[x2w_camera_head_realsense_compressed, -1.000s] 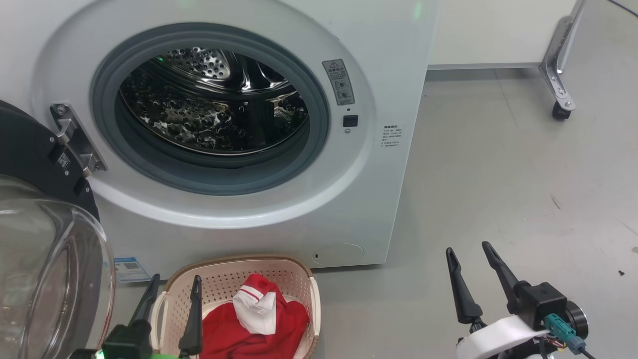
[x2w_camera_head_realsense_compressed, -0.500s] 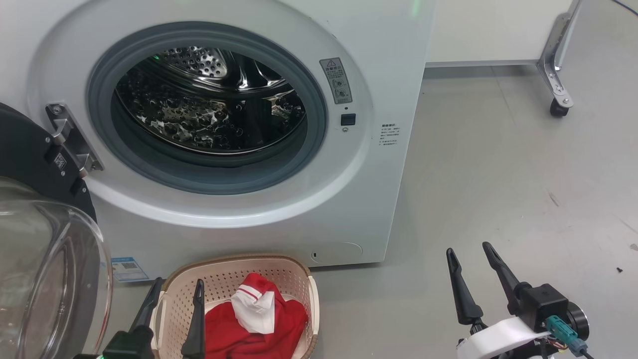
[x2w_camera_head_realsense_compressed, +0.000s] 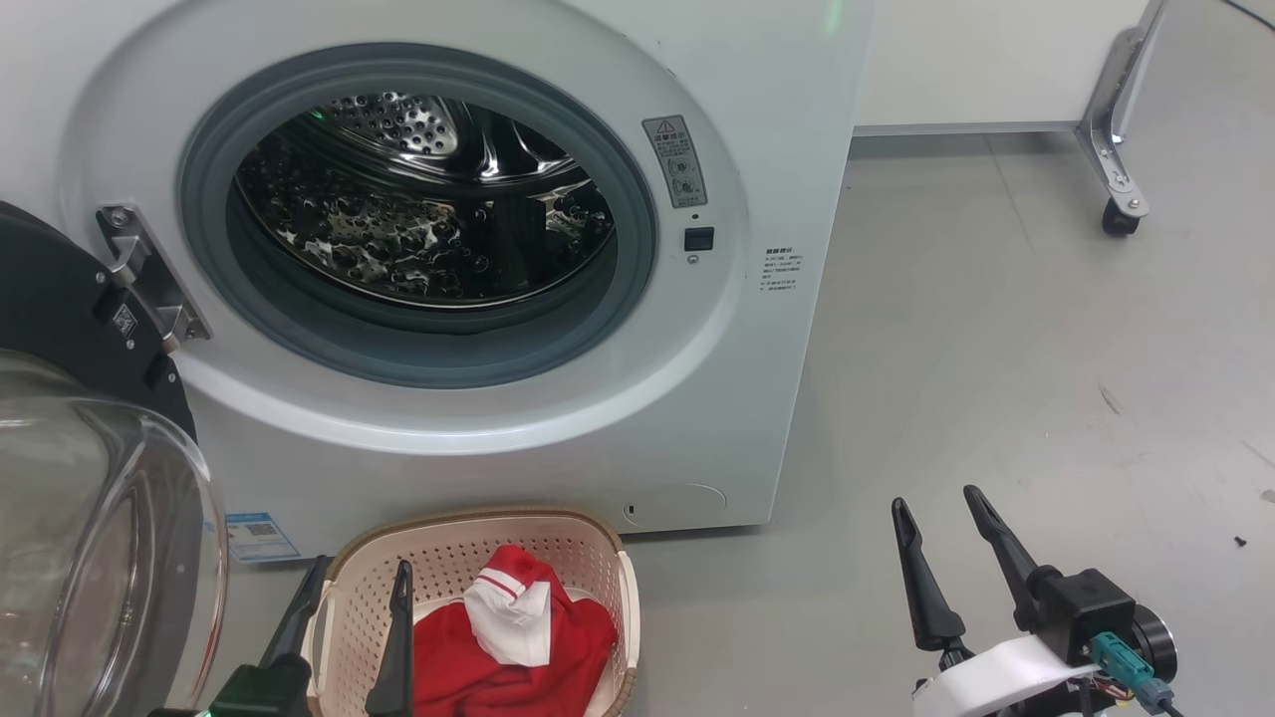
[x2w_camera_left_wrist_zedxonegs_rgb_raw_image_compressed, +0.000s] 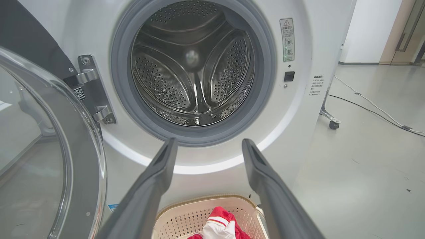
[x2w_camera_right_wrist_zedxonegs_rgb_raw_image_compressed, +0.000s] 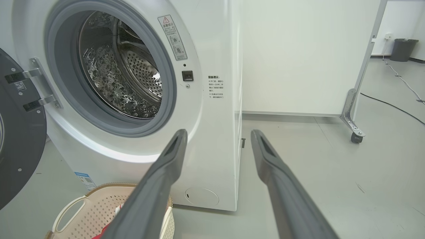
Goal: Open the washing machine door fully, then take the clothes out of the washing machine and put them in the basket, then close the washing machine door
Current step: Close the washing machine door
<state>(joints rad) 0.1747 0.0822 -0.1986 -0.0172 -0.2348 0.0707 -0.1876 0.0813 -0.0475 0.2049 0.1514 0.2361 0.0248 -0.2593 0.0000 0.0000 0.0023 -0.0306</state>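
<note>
The white washing machine stands with its door swung wide to the left, glass bowl bulging toward me. Its steel drum holds nothing that I can see. On the floor in front sits the cream basket with the red and white clothes inside. My left gripper is open above the basket's left end, holding nothing. My right gripper is open over bare floor to the right of the machine. In the left wrist view the left gripper points at the drum; the right gripper faces the machine's corner.
A metal frame leg on a caster stands at the back right beside a white panel. Cables run along the grey floor farther right. A dark bin sits far off.
The whole head picture shifts slightly back and forth, so the camera moved. The left gripper has shifted a little in the view. Door, basket and clothes stay put.
</note>
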